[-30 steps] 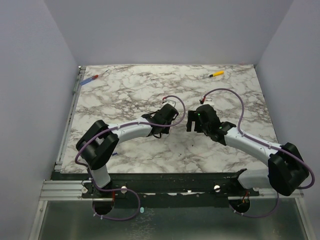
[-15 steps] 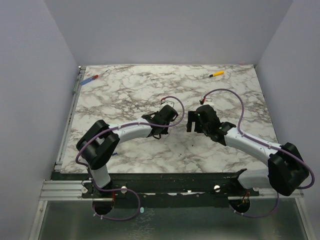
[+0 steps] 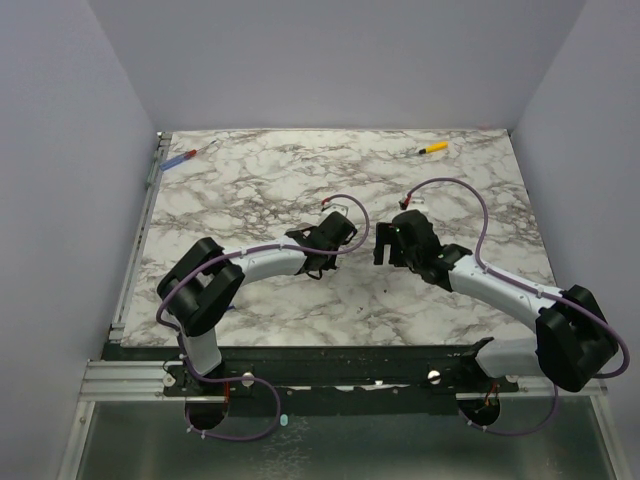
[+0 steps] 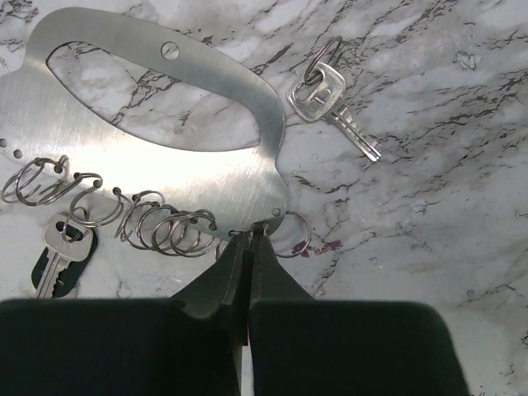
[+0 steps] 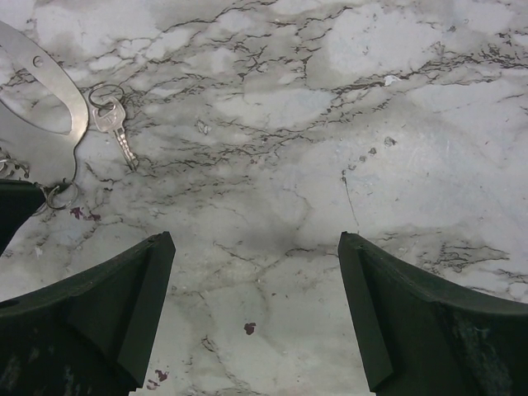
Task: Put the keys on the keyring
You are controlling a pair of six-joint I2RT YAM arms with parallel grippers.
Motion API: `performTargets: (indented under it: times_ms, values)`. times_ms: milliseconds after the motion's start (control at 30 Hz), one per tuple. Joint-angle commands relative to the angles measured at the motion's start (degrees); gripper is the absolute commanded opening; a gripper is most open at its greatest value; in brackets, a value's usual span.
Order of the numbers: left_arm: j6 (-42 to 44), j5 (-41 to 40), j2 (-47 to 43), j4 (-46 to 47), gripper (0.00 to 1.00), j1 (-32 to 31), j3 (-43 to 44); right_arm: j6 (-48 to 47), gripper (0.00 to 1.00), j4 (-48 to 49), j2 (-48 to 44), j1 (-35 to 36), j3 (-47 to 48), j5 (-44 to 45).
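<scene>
Left gripper (image 4: 249,246) pinched shut at metal plate (image 4: 190,177) edge, just beside keyring (image 4: 290,234). Key (image 4: 323,87) lies apart. Right gripper (image 5: 254,272) wide, empty.

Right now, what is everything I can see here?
Table: one, white marble with grey veins, under everything.
Metal plate: one, silver, oval cutout, mid-table.
Rings: several, silver, hung along the plate's edge.
Loose key: one, silver, on its own ring, lying apart from the plate.
Hung key: one seen, silver and black, on an end ring.
Yellow-handled tool: one, far right.
Blue-and-red tool: one, far left.
Left pincer: black, shut at the plate's edge.
Right pincer: black, open, empty.
</scene>
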Motion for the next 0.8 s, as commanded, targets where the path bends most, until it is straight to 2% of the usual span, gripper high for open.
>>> performTargets:
  times_ms: [0, 267, 433, 600, 767]
  values:
    - [-0.32, -1.04, -0.84, 0.74, 0.00, -0.43, -0.58, -0.15, 0.91, -1.25, -1.15, -0.22, -0.95, 1.96]
    - [-1.55, 1.12, -6.03, 0.30, 0.00, -0.33, 0.23, -2.31, 0.91, -0.11, -3.88, -0.18, -0.91, 1.05]
    - [-2.45, 2.96, -9.12, -1.62, 0.00, -0.26, 2.14, -5.96, 0.91, 3.93, -9.02, -0.24, -2.35, -3.68]
    - [-4.32, 5.83, -11.91, -4.79, 0.00, 0.05, 4.65, -11.04, 0.91, 11.33, -16.46, -0.17, -6.05, -10.68]
    - [-7.17, 10.02, -14.80, -9.09, 0.00, 1.12, 7.86, -15.66, 0.90, 22.83, -25.51, -0.18, -11.90, -17.98]
